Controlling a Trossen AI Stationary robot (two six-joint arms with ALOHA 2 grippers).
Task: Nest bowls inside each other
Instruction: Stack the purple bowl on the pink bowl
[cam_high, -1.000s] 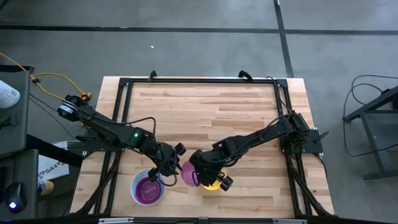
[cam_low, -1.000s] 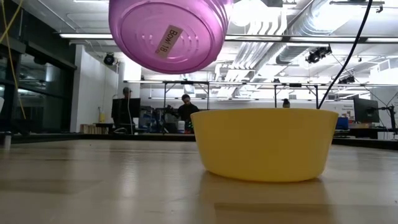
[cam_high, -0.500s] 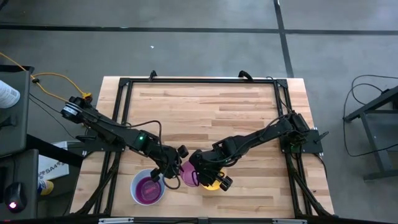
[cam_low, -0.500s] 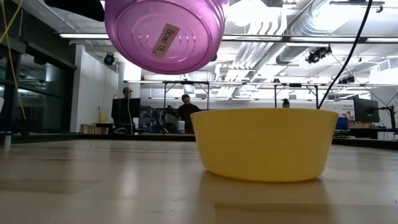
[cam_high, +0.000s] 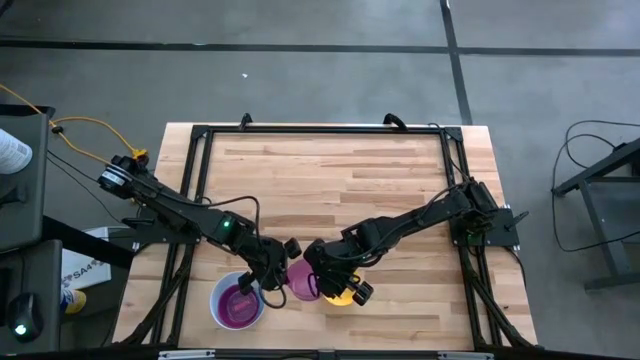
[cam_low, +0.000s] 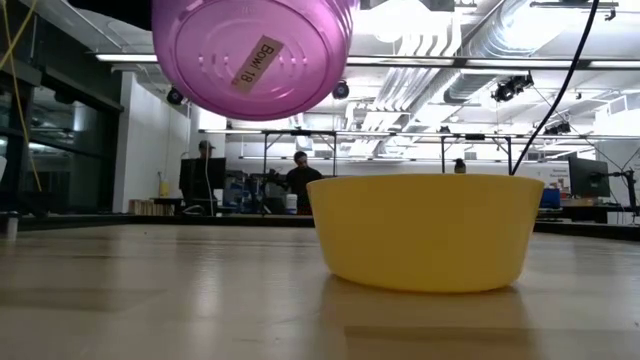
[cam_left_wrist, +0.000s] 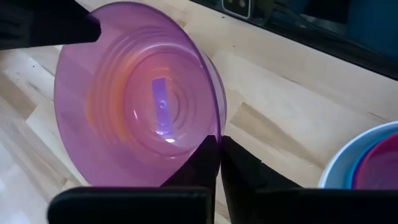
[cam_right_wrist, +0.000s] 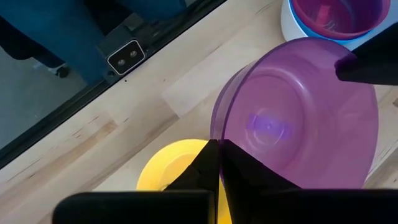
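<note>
Three bowls look nested already: the white bowl (cam_high: 238, 303) with blue and red inside, near the table (cam_high: 330, 170) front edge. We've got the purple bowl (cam_high: 303, 281) in the air, both the left gripper (cam_left_wrist: 219, 146) and right gripper (cam_right_wrist: 219, 149) pinched on opposite sides of its rim. The yellow bowl (cam_low: 426, 232) sits below, not yet nested.

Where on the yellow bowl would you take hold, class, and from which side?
Grip the yellow bowl's thin rim from above, one finger inside the wall and one outside. It sits upright with its mouth open upward, and its wide round body offers no other narrow part; the purple bowl hangs above, held by both tools.
</note>
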